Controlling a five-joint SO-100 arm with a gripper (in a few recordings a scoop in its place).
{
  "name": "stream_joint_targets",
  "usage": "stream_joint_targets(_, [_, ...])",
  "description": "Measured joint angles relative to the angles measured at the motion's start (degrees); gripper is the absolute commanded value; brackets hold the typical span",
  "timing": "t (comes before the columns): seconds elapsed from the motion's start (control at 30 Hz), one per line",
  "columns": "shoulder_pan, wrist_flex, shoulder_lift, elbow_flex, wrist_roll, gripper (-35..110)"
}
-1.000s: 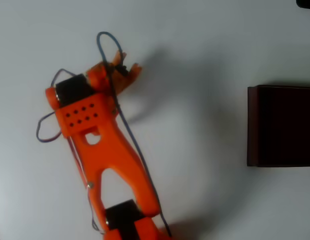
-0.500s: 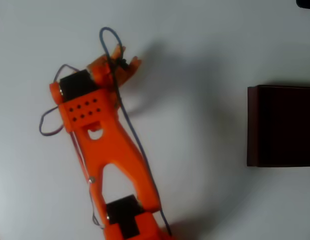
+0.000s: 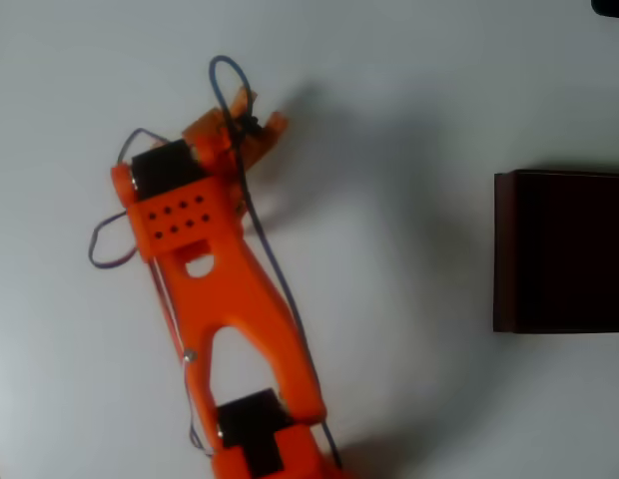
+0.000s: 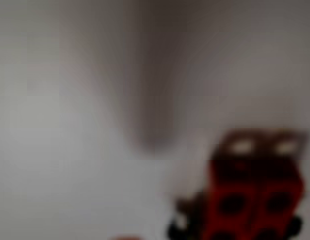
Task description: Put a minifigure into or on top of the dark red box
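Note:
In the overhead view my orange gripper [image 3: 248, 128] is at the upper left, raised above the white table and casting a shadow to its right. Its jaws are partly open. The wrist view shows the minifigure [image 4: 255, 192] very close and blurred at the lower right: bright red with dark round details, hanging over the pale table. The dark red box [image 3: 561, 251] stands at the right edge of the overhead view, with thin red-brown walls and a near-black inside. It is far to the right of the gripper.
The orange arm [image 3: 225, 299] runs from the bottom edge up to the gripper, with blue cables looping beside it. Bare white table [image 3: 399, 299] lies between the arm and the box.
The arm and gripper have drifted slightly to the right and a little up in the overhead view. The box has not moved.

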Motion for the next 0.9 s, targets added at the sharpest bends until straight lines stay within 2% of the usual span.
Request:
stream_joint_targets(0.23, [0.18,-7.82,2.02,8.00,-0.35,22])
stream_joint_targets(0.9, [-0.44,-7.73,2.46,9.14,-0.88,17])
